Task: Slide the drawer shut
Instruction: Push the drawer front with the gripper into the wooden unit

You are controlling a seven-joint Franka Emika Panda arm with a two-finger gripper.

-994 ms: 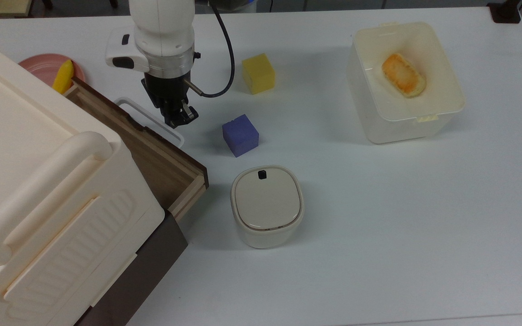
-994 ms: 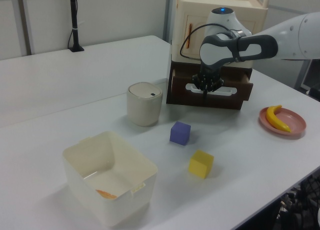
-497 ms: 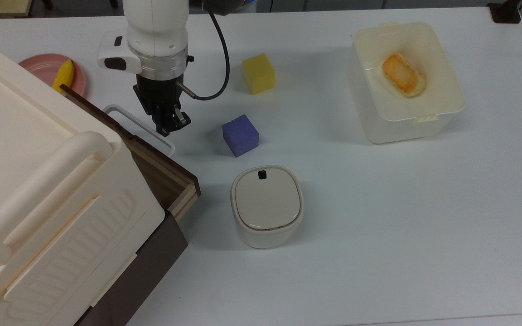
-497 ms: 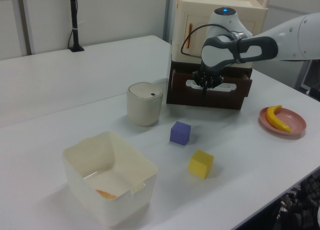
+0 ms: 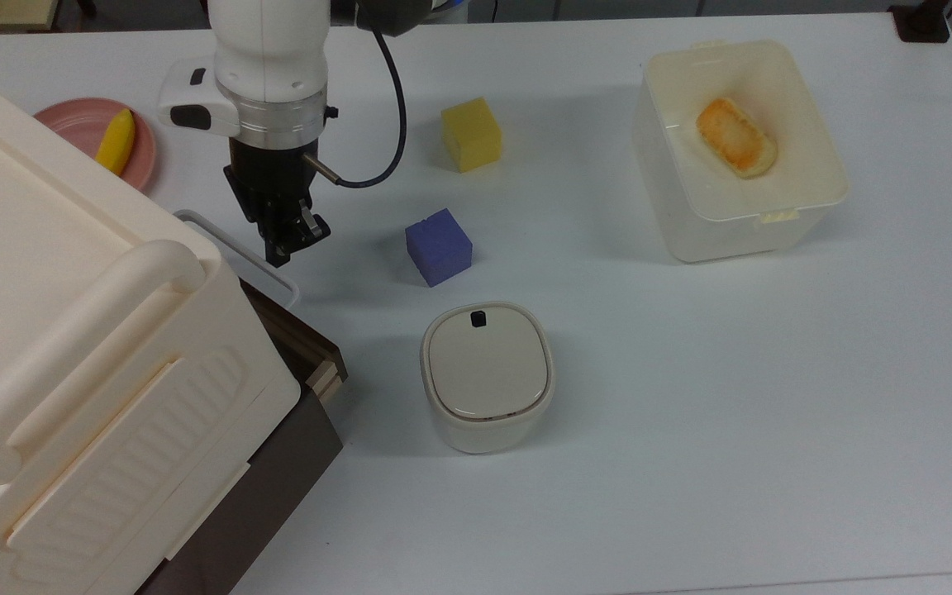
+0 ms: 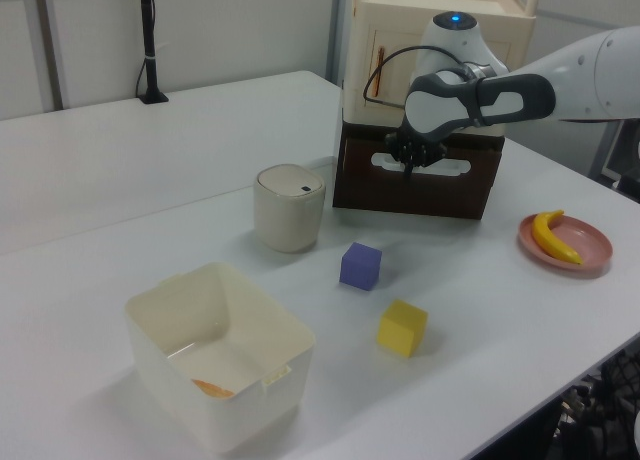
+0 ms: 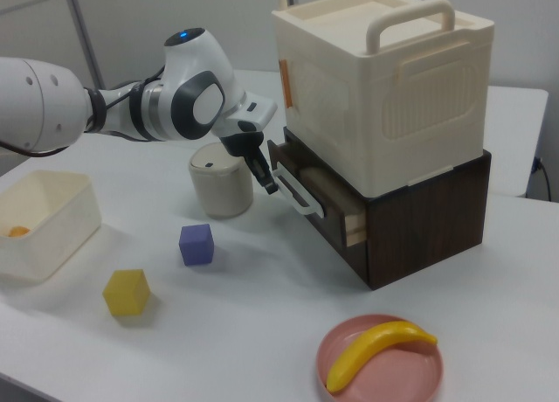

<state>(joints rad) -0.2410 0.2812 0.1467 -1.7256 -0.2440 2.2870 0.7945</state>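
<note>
The drawer is nearly home, I judge: in the right view a short stretch of pale wooden side juts from the dark cabinet, so a last push is left. My gripper presses against the thin white loop handle, the drawer right behind my tips. My jaws look clenched together, grasping nothing. The front panel is smooth dark brown; the cream plastic box on top is ribbed and glossy.

White arm outstretched, wrist angled down, black claw low with fingers close together.
</note>
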